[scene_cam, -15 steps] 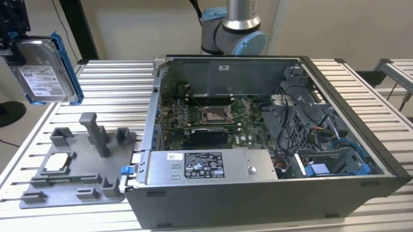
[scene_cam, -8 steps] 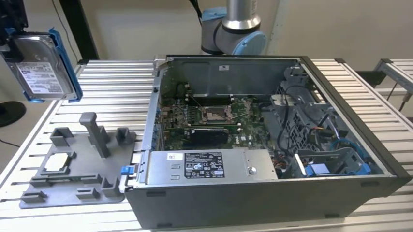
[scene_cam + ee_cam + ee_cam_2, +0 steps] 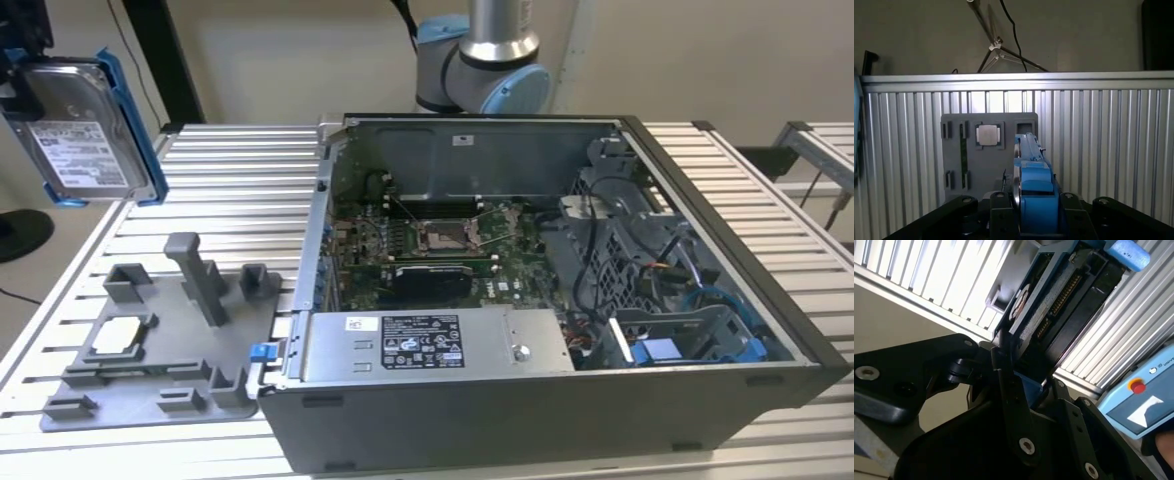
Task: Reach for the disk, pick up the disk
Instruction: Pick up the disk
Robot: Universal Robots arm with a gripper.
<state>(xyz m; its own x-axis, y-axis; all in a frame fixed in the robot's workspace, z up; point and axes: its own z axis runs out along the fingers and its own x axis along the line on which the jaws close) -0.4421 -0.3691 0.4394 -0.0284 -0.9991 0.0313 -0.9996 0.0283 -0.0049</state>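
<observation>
The pick-up looks done. The flat silver-grey metal disk with a white label and bright blue plastic rails [image 3: 83, 130] hangs upright in the air at the exterior view's far left. It is well above the ribbed aluminium table [image 3: 240, 170] and touches nothing below.

In the first wrist view the black gripper [image 3: 1034, 220] is closed on the disk, and its fingers [image 3: 1000, 214] press the blue rail from both sides. As I judge, nothing of the task is left.

Under the disk lies a grey plastic fixture tray [image 3: 147, 345] with a small square silver chip [image 3: 118, 335]. To the right stands an open grey computer case [image 3: 534, 430].

In the exterior view the frame edge cuts off most of the gripper. In both wrist views the disk shows edge-on, so its label is hidden there.
</observation>
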